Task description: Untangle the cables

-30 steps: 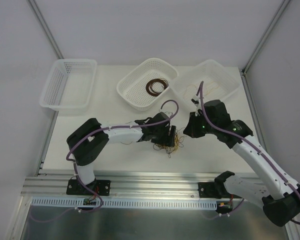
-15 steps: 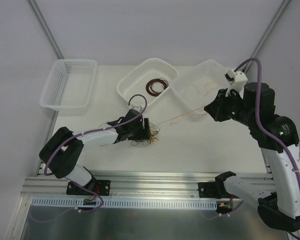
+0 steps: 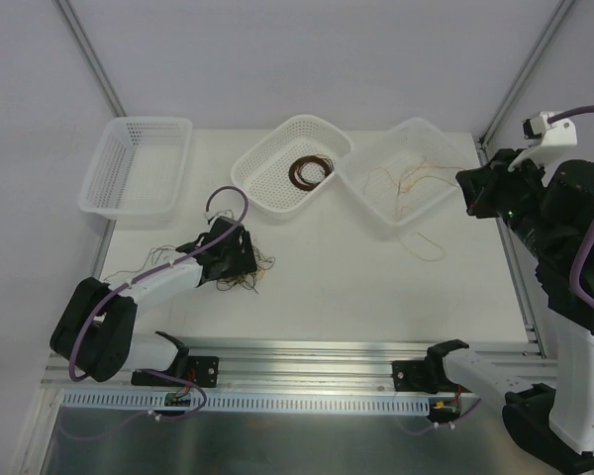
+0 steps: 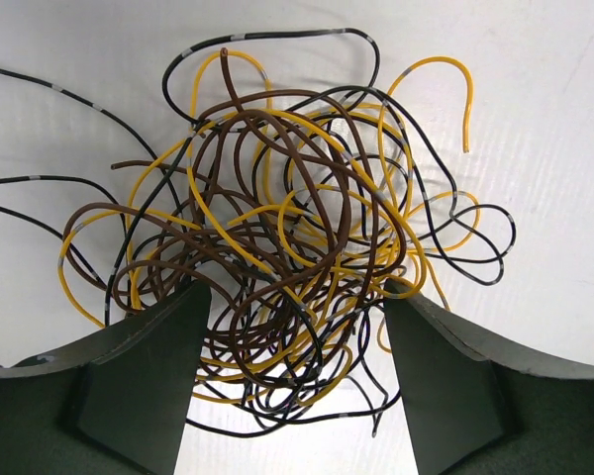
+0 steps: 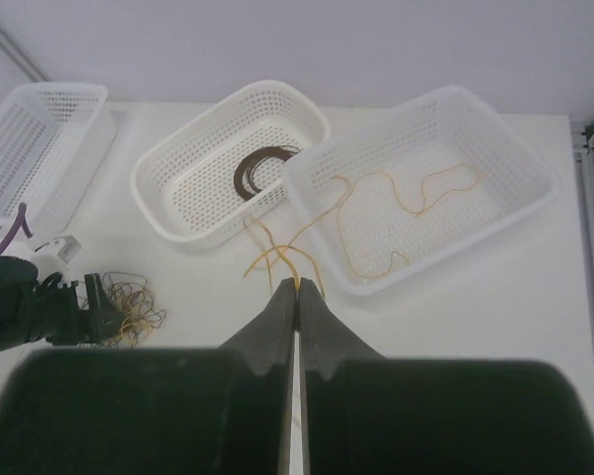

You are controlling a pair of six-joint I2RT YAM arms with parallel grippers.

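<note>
White table (image 3: 356,287) is seen from above, with three white mesh baskets (image 3: 136,163) set along its far side and two arms reaching over it. One dark brown coil (image 3: 310,170) is contained in the middle basket, and loose tan-orange strands (image 3: 406,183) are spread in the right one. One tangle of cables (image 3: 247,280) is found on the table at the left gripper (image 3: 238,261). The right gripper (image 3: 472,194) is held high at the far right.

From the left wrist, the tangle of cables (image 4: 287,237), made up of black, brown and yellow-orange wires, is framed by two fingers (image 4: 139,386). These are spread well apart, so the left gripper (image 4: 297,297) is released around its near part.

From the right wrist, all three baskets are seen below. The right gripper (image 5: 297,289) is clenched, with one tan-orange cable (image 5: 272,252) pinched at its tips.
</note>
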